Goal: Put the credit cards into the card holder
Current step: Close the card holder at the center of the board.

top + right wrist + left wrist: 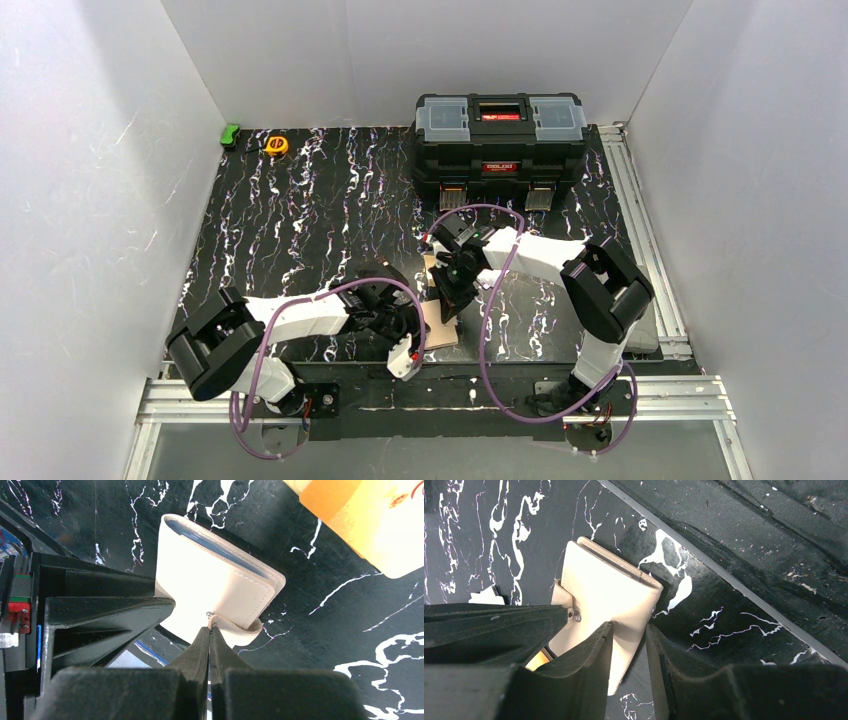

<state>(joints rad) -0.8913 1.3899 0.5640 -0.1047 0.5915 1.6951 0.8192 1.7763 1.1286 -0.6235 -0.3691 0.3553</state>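
two hands: both on one thing, the small cream-beige folding card holder (210,575), which lies folded on the black, white-veined table (350,645) between the arms.
left hand (629,630): fingers partly apart, clamped across one edge of the card holder, its cover filling the gap.
right hand (211,630): fingers pressed together, tips nipping the short cream snap tab (242,630) just beside its metal stud.
feel of the card holder: light, soft and floppy by the look of it. the covers would likely bend rather than lever, so one hand should pin a cover while the other peels.
where to hold: the tab for opening, the stitched outer edge for steadying, not the pale blue lining.
flat orange plastic credit card (370,525): on the table near the card holder, not touching it. probably thin, stiff and slick; lying flush, best taken by an edge.
black card: not made out in these views.
risk: the thin tab could slip from the shut tips.
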